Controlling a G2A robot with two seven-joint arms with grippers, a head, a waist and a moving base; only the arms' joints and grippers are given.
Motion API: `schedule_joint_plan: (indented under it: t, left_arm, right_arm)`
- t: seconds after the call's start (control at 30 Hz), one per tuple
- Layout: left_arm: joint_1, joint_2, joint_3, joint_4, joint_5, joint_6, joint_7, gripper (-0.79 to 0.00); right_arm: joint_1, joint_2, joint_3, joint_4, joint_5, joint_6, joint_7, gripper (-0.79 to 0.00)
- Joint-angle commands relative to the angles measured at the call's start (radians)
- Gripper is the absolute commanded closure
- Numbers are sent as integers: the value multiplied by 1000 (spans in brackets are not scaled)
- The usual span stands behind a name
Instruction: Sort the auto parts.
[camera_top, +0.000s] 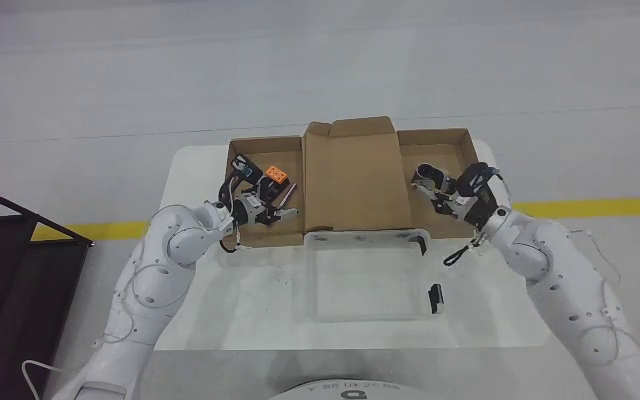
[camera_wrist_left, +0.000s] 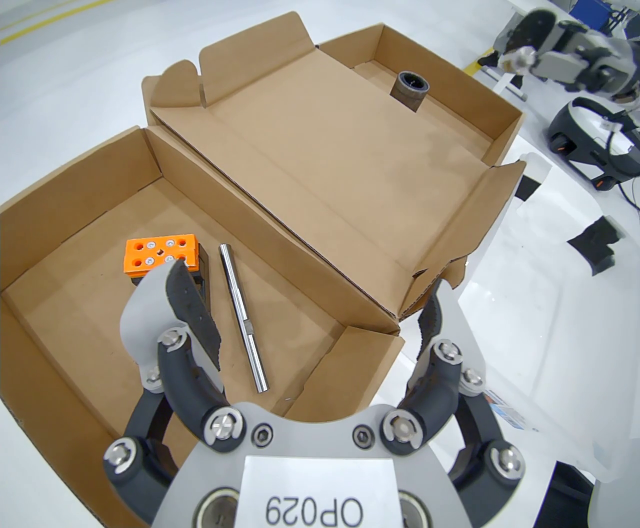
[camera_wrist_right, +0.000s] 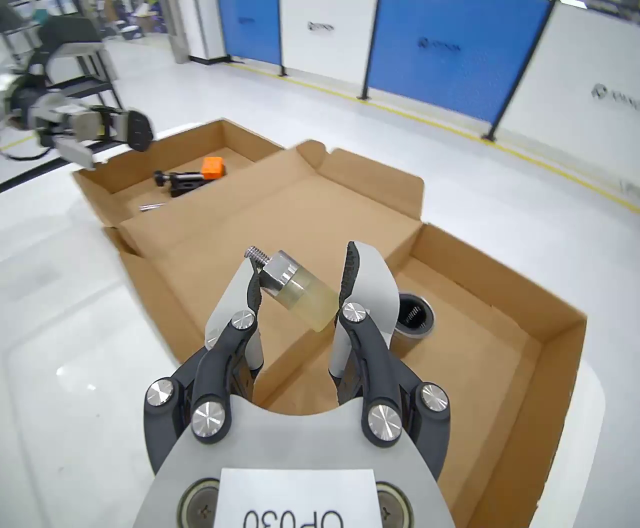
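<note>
Auto parts — orange block (camera_wrist_left: 159, 255), steel rod (camera_wrist_left: 243, 320) — lie in the left compartment of the cardboard box (camera_top: 355, 190), beneath the spread left end effector (camera_wrist_left: 305, 295); the right end effector (camera_wrist_right: 302, 280) pinches a yellowish cylinder (camera_wrist_right: 305, 297) above the right compartment.

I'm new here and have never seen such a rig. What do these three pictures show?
This is a robot with two white arms, each ending in a two-fingered gripper. The top view looks down from the robot onto its table. The other two pictures come from a camera on each wrist. On the table lies an opened cardboard box with a compartment at either side. One compartment holds an orange block and a metal rod, and the left gripper is open above them. The other holds a dark sleeve. Above it the right gripper clamps a pale threaded part.
</note>
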Motion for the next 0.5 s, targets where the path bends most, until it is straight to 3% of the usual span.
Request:
schedule_joint_plan:
  t: [0.0, 0.17, 0.47]
  left_arm:
    - [0, 0, 0, 0, 0, 0, 0, -785]
    - [0, 0, 0, 0, 0, 0, 0, -785]
    - [0, 0, 0, 0, 0, 0, 0, -785]
  right_arm:
    - [32, -6, -14, 48, 54, 37, 55, 0]
    - [113, -26, -71, 179, 147, 63, 130, 0]
    - [133, -38, -78, 287, 153, 92, 101, 0]
